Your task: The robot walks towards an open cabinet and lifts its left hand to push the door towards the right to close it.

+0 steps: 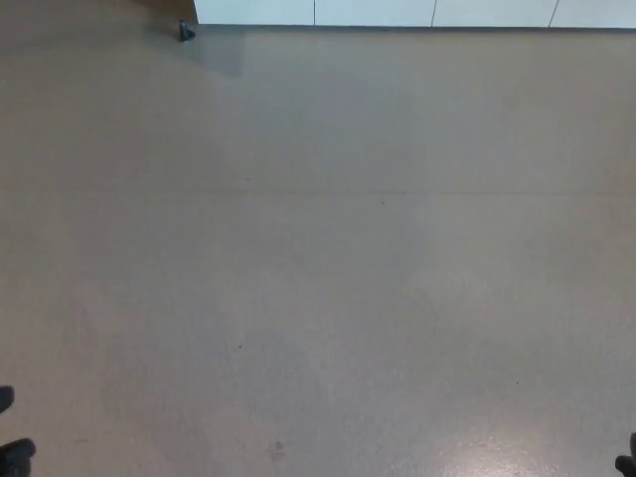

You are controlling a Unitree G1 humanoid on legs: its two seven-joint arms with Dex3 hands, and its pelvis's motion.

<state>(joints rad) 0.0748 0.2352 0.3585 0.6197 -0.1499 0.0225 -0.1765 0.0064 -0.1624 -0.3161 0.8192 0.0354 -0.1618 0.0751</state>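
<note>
Black parts of the robot's left hand (14,452) poke in at the bottom left corner of the head view, two dark rounded shapes cut off by the picture's edge. Too little of it shows to tell whether its fingers are spread or closed, and it touches nothing visible.

Above it, in the top left corner, a small dark object (185,31) sits on the floor; it is too small to identify. It lies just left of the cabinet's lower left corner, beside a brownish patch at the very top edge.

Most of the picture is bare floor (318,258), a smooth grey-beige surface with a few tiny dark specks and a faint straight seam running across it a little above the middle. A soft shine brightens the lower right part.

Along the top edge, from about a third of the way across to the right side, runs the white base of the cabinet (417,12), split by thin vertical lines into several panels. Only this low strip shows, far from both hands, so the door cannot be made out.

At the bottom right corner, a sliver of the right hand (627,461) appears, dark and cropped; its finger position cannot be judged.
</note>
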